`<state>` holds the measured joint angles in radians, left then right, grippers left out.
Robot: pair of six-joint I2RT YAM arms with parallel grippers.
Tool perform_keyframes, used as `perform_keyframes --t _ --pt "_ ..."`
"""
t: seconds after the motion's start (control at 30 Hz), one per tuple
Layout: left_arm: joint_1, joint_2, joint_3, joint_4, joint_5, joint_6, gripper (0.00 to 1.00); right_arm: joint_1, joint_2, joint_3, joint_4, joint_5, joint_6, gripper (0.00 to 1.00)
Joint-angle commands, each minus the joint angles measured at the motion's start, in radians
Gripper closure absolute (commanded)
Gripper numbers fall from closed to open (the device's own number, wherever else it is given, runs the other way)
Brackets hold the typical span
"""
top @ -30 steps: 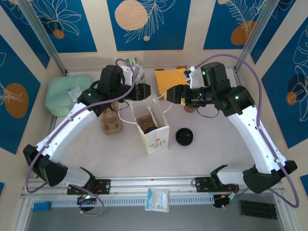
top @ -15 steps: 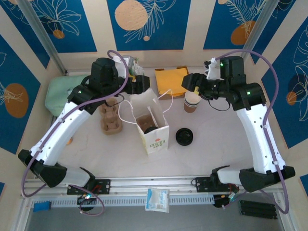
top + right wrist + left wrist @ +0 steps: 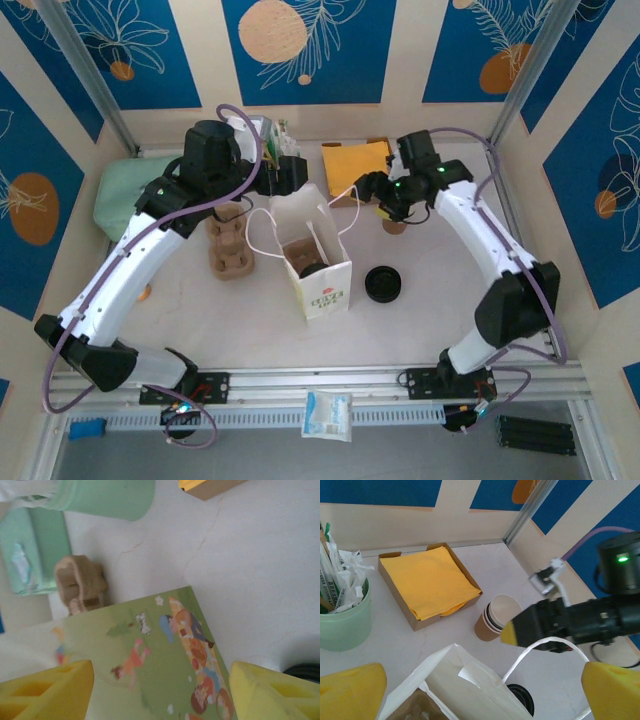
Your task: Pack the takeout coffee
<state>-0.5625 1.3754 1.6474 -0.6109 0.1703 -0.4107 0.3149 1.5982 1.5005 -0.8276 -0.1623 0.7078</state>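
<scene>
Plainly, the takeout coffee [image 3: 494, 616] is in the bag. There is a nested stack of small paper cups, white above and brown below, standing upright on the table [image 3: 440, 300] just beside the cardboard tray of yellow napkins [image 3: 427, 580]. From the top camera the right arm covers most of the stack, and I cannot tell exactly how many cups are nested.

The left end effector [image 3: 296, 180] hangs over the far edge of the white paper bag [image 3: 325, 285], released — its fingers [image 3: 350, 692] sit at opposite bottom corners of the left wrist view, cut off by the frame, with only the bag's open top below them. The right end effector [image 3: 362, 192] hovers between the bag's far right corner and the cups. Its fingers [image 3: 272, 692] are spread too and grasp nothing, and the bag's blurred green printed side lies beyond them.

The bag stands upright and open; the black-lidded coffee sits inside, in a brown carrier. One white handle loop [image 3: 545, 645] arcs in front of the right end effector. A black lid [image 3: 383, 284] lies on the table right of the bag, half hidden behind the bag's edge in the left wrist view. A pulp cup carrier [image 3: 230, 250] sits left of the bag, partly under the left arm. A green cup of straws [image 3: 342, 622] is cut off at the frame's left edge.
</scene>
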Motion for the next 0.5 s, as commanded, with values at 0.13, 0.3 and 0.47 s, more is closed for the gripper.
perform_keyframes --t 0.13,0.3,0.47 --pt "0.017 -0.015 0.001 0.008 0.001 -0.001 0.01 0.044 0.191 0.063 0.042 0.101 -0.002 0.28" --pt "0.024 -0.013 -0.003 0.016 0.018 -0.005 0.01 0.07 0.315 0.116 0.027 0.192 -0.03 0.28" --pt "0.035 -0.007 -0.002 0.025 0.036 -0.007 0.0 0.066 0.384 0.13 0.029 0.249 -0.045 0.27"
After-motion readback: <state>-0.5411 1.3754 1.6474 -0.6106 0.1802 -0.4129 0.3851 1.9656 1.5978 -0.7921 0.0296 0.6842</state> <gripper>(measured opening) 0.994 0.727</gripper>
